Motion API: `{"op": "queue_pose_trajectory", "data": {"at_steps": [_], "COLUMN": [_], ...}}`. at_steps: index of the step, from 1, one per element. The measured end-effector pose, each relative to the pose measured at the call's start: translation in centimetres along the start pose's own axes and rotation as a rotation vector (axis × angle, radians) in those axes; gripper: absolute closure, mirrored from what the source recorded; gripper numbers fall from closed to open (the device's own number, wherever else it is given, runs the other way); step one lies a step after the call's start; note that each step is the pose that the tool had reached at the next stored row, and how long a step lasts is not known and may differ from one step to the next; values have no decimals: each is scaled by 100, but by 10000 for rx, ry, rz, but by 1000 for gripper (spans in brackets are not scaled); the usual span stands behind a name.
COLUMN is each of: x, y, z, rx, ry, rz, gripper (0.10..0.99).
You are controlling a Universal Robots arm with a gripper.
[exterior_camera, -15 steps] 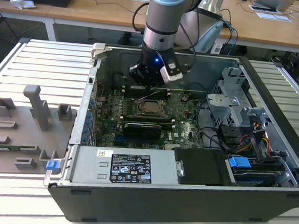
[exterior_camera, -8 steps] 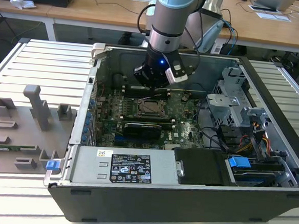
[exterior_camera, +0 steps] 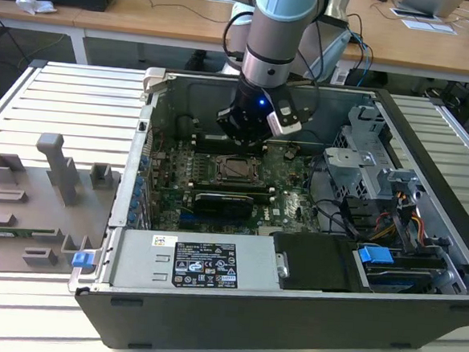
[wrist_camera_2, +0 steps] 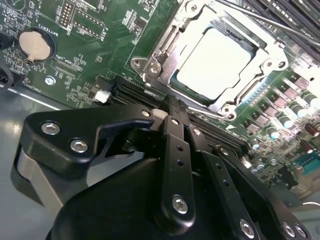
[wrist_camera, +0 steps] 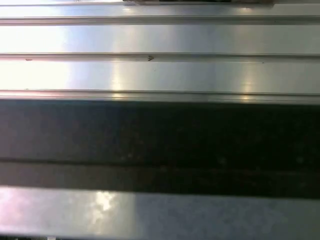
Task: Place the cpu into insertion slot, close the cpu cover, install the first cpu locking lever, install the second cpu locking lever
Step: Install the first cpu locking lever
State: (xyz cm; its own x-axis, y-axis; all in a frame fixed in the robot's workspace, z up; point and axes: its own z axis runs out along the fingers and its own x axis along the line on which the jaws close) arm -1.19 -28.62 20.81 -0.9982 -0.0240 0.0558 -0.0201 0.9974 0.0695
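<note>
Green motherboard — cpu seated under the cpu cover; tool pressed together just beside.

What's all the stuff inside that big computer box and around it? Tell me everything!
computer case: one, dark grey, lying open on the slatted metal table.
motherboard: one, green, on the case floor.
cpu: one, silver-grey, seated in the insertion slot mid-board.
cpu cover: one, silver frame, down around the cpu.
coin battery: one, silver, on the board away from the slot.
expansion card: one, black, just in front of the slot.
power supply: one, grey, along the case's front edge.
blue clips: two, one in the drive bay, one at the case's outer corner.
grey fixture: one, at the exterior view's left.
gripper: one, black, hovering beside the slot.
</note>
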Motion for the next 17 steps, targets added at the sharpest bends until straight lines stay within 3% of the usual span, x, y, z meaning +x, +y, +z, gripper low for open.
{"op": "queue_pose_trajectory", "data": {"at_steps": [7, 17], "x": [-57, -57], "y": [-11, -42], "z": [51, 35], "rx": [-2, 59], "ry": [13, 11], "rz": [1, 5], "gripper": [980, 980]}}
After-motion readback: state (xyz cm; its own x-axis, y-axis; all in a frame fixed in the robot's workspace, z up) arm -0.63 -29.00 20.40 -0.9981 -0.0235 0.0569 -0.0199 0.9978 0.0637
